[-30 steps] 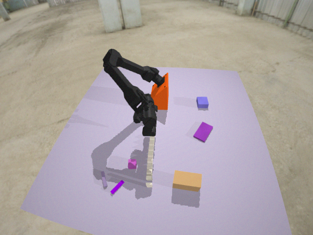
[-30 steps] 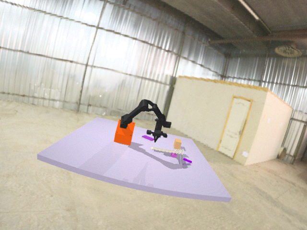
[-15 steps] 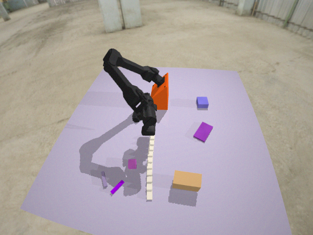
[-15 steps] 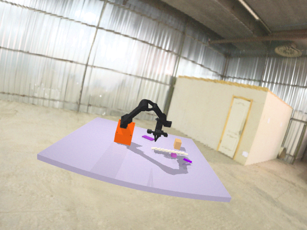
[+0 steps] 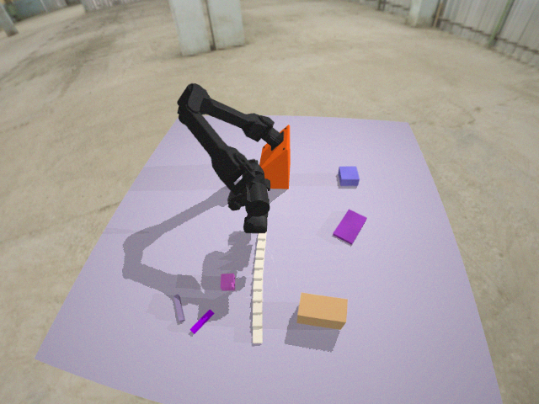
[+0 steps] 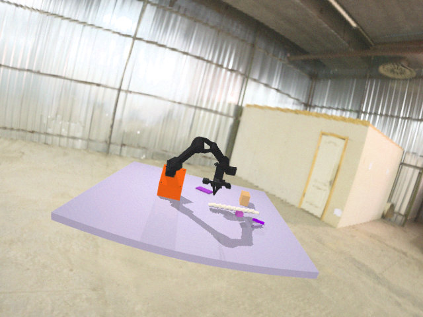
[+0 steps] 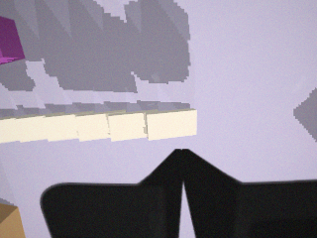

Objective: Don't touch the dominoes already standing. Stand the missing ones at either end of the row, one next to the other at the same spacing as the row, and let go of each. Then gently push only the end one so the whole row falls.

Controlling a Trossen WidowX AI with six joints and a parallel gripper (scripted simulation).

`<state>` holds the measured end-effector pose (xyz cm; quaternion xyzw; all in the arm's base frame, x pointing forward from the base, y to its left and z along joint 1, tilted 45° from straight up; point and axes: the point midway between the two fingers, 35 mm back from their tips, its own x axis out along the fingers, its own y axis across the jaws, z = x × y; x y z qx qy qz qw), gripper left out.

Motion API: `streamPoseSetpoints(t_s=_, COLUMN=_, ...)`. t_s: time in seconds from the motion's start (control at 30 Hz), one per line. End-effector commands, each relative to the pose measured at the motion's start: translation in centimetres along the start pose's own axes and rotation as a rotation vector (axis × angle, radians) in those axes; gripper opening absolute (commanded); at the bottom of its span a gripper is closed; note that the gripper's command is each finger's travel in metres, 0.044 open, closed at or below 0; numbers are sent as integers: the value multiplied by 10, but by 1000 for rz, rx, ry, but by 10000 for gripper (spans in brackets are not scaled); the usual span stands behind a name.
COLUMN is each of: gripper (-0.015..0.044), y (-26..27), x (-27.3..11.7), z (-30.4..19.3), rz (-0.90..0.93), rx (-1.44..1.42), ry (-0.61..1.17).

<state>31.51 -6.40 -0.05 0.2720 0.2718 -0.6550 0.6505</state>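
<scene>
The cream dominoes (image 5: 258,295) (image 6: 234,207) (image 7: 126,126) lie toppled in one continuous line, each overlapping its neighbour like shingles. None is seen upright. The line runs away from the arm's base. My gripper (image 6: 214,193) (image 7: 181,155) is shut and empty, its fingertips together. It hangs above the mat near the line's end closest to the base, touching no domino. In the wrist view the end domino lies just beyond the fingertips. In the top view the arm hides the fingertips and may cover part of that end.
An orange-tan block (image 5: 322,308) (image 6: 244,198) (image 7: 9,220) stands on one side of the line. A magenta cube (image 5: 227,281) (image 6: 238,214) (image 7: 10,42), a violet bar (image 5: 201,321) (image 6: 258,221) and a lavender bar (image 5: 178,307) are on the other. A purple slab (image 5: 349,226) (image 6: 204,189) and blue block (image 5: 349,173) lie farther off.
</scene>
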Motion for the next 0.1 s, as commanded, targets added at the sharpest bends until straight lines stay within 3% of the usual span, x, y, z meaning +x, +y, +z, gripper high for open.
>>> streamPoseSetpoints(t_s=0.0, gripper=0, y=0, x=-1, z=1, rz=1, rx=1, ry=-5)
streamPoseSetpoints(t_s=0.07, gripper=0, y=0, x=-1, z=1, rz=1, rx=1, ry=-5)
